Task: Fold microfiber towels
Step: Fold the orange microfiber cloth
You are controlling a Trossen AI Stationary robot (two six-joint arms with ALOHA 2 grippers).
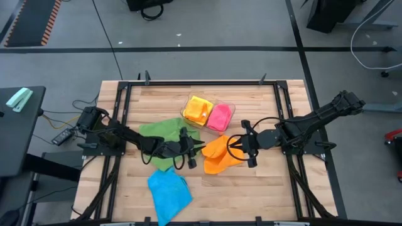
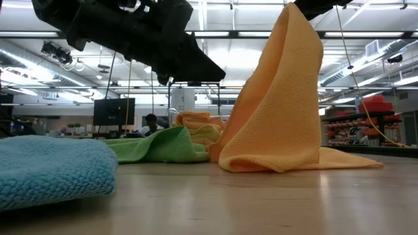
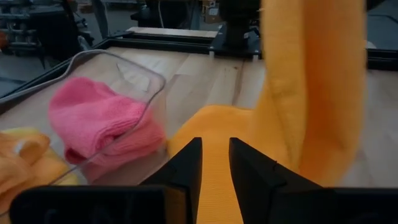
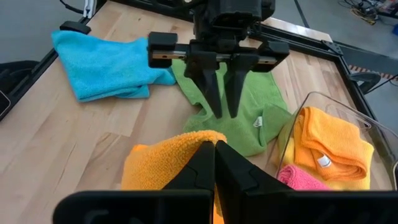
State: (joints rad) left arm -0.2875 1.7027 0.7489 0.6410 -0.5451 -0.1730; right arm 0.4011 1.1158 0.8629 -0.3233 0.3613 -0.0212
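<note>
One orange towel (image 1: 221,154) pinched and lifted mid-worktop (image 1: 264,188) by the closed right end effector (image 4: 214,149), left end effector (image 4: 224,106) slightly parted, empty, just beside, one green towel (image 1: 164,133), one blue towel (image 1: 168,189) laid flat, three towels, pink (image 1: 220,117), yellow and orange, held in one clear tray (image 1: 231,108)

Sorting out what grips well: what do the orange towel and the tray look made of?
Orange towel: soft knitted microfiber-like cloth, matte, with a fine looped texture; it drapes limply from the right gripper. Tray: probably clear rigid plastic, glossy; the pink towel shows through its wall.
</note>
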